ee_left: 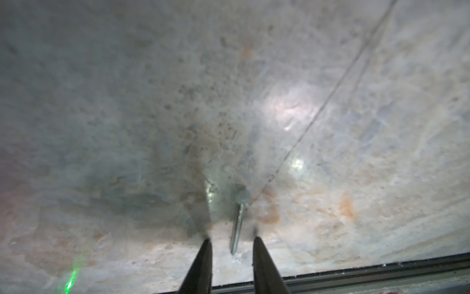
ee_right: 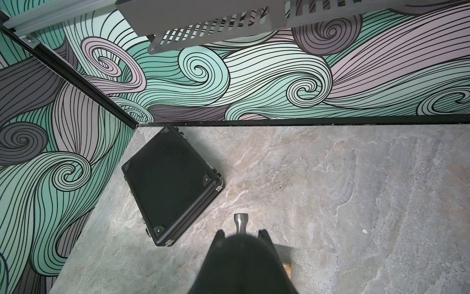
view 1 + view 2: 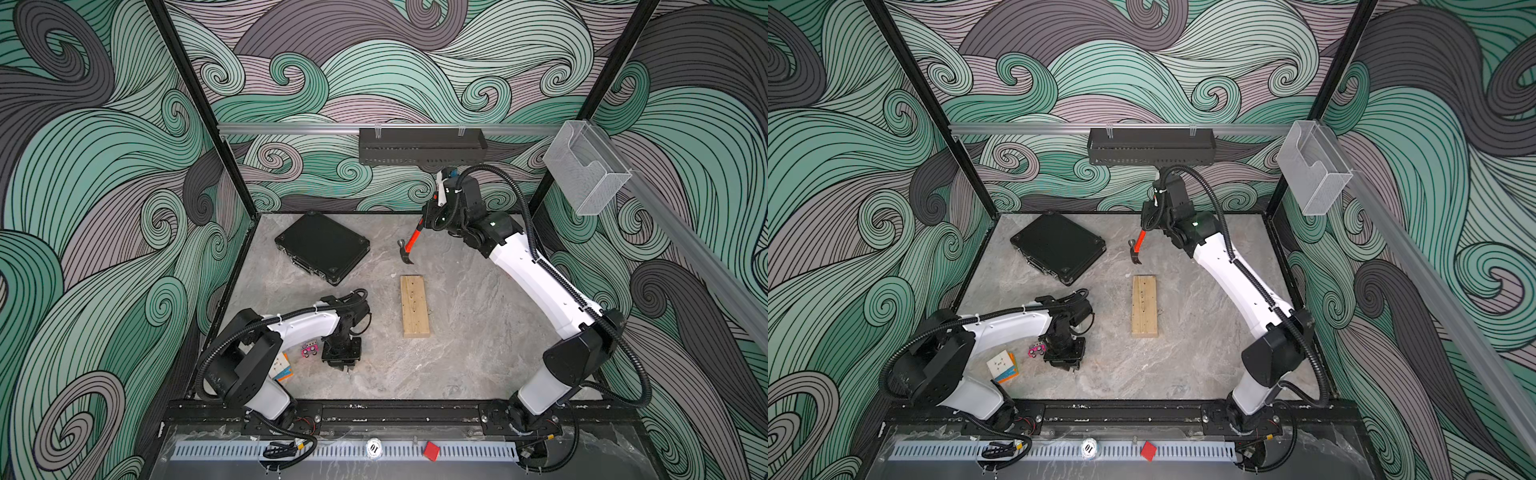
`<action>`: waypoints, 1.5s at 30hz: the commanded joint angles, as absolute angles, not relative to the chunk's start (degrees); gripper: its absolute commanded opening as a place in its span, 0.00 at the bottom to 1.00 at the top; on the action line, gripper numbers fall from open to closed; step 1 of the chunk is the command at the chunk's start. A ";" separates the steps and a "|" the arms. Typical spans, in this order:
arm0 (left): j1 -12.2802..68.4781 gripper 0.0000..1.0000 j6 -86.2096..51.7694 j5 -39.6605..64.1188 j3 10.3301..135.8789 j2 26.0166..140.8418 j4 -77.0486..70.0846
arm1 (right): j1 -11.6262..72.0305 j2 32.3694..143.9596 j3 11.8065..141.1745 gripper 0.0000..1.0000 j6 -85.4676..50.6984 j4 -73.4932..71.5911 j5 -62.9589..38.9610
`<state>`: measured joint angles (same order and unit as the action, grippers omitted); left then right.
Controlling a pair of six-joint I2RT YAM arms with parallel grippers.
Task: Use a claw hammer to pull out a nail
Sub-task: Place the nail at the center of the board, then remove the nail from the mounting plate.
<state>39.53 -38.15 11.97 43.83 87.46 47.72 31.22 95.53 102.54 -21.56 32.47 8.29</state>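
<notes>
The left gripper (image 1: 231,241) stands narrowly open. Its two black fingers (image 1: 201,262) point down close to the grey marbled table (image 1: 127,101). A short grey steel nail (image 1: 239,219) lies flat between them with a gap on each side, touched by neither.

The right gripper (image 3: 430,218) is clamped on the black handle of the claw hammer (image 3: 411,244), a tool with a grey steel curved-claw head and an orange neck. The head hangs low, just off the far end of a pale rectangular wooden plank (image 3: 414,306) and apart from it. The right wrist view shows only the steel striking end of the claw hammer (image 2: 240,221) poking out past the fingertips.

A black ribbed hard case (image 3: 322,245) lies near the far left corner. The only readable writing is "10" on a round white disc (image 3: 374,448) on the front rail, beside a small red block (image 3: 431,451).
</notes>
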 commanded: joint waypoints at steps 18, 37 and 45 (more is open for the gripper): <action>40.04 0.67 -39.01 7.69 43.59 87.77 48.69 | 30.64 92.91 102.74 0.00 -22.94 27.16 7.95; 40.03 0.85 -39.32 7.65 44.47 85.10 48.66 | 30.55 92.76 102.45 0.00 -23.07 27.10 8.03; 40.08 0.85 -38.78 6.66 48.69 80.57 51.31 | 30.50 92.75 102.57 0.00 -23.13 27.12 8.15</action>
